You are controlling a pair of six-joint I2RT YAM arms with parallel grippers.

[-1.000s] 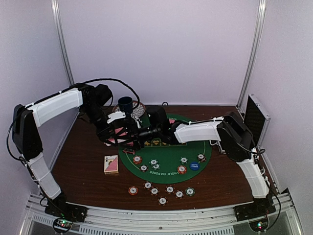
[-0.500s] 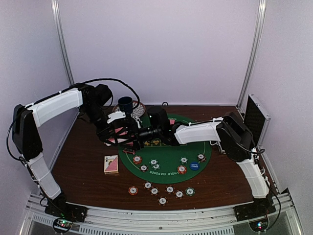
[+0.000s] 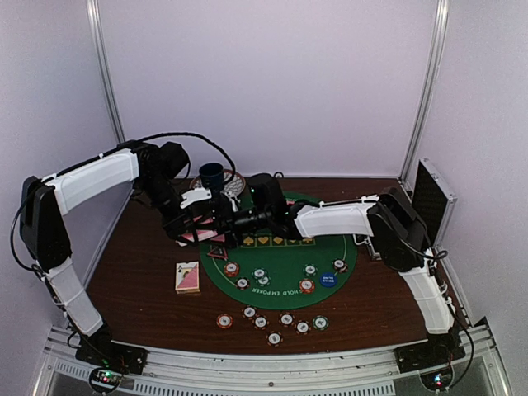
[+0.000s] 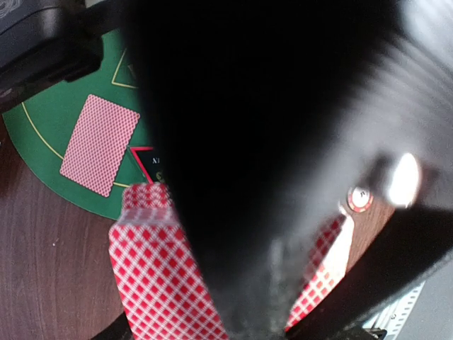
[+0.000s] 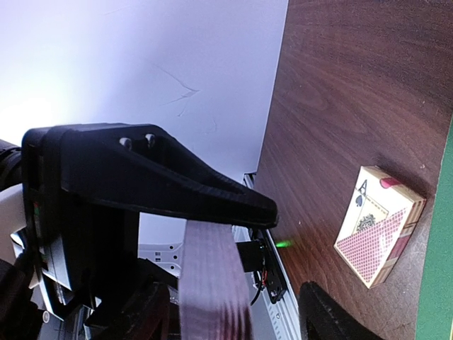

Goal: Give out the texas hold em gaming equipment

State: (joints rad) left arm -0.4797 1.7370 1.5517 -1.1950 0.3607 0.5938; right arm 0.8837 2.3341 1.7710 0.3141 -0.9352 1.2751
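My left gripper (image 3: 200, 219) is shut on a deck of pink-backed cards (image 4: 152, 273), held above the left edge of the round green mat (image 3: 285, 257). My right gripper (image 3: 233, 221) is open at the deck. In the right wrist view its fingers (image 5: 138, 315) stand either side of the deck's edge (image 5: 212, 283), apart from it. One card (image 4: 99, 144) lies face down on the mat. The red-edged triangle marker (image 3: 219, 252) and striped chips (image 3: 260, 275) lie on the mat. More chips (image 3: 275, 321) lie on the wood in front. A blue disc (image 3: 328, 279) sits at the mat's right.
A card box (image 3: 188, 278) lies on the brown table left of the mat; it also shows in the right wrist view (image 5: 379, 223). A blue cup (image 3: 212, 175) on a saucer stands behind the grippers. A black case (image 3: 433, 198) stands at the right wall.
My right arm has shifted slightly back and left, uncovering the triangle marker and the mat's yellow symbols. The left gripper still holds the deck in the same place.
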